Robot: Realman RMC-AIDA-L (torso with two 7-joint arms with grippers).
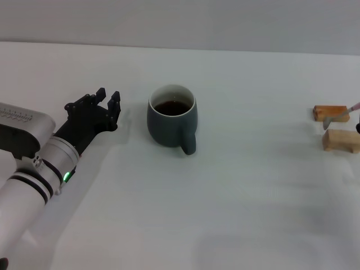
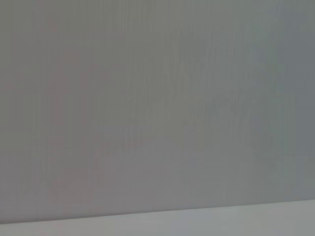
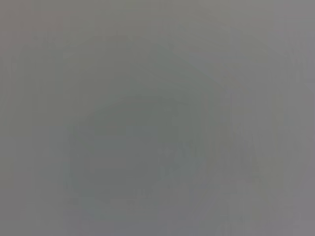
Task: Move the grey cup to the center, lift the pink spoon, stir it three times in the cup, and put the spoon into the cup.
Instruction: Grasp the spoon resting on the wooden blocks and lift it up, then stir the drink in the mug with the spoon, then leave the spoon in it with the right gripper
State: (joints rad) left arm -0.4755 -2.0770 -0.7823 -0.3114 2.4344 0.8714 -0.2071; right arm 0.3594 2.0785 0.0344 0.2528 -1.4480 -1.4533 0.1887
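The grey cup (image 1: pixel 171 119) stands upright near the middle of the white table, with dark liquid inside and its handle turned toward me. My left gripper (image 1: pixel 108 100) is open and empty, a short way to the left of the cup and apart from it. The pink spoon (image 1: pixel 341 114) shows at the far right edge. Its grey bowl hangs in the air, seen between two tan wooden blocks and its pink handle runs out of the picture. A dark sliver (image 1: pixel 358 128) at that edge may be my right gripper. The right wrist view shows only a blank grey surface; the left shows the grey wall and a strip of white table.
Two tan wooden blocks, one (image 1: pixel 329 112) behind the other (image 1: pixel 341 140), sit at the far right. The white table (image 1: pixel 247 185) stretches between the cup and the blocks, with its far edge along a grey wall.
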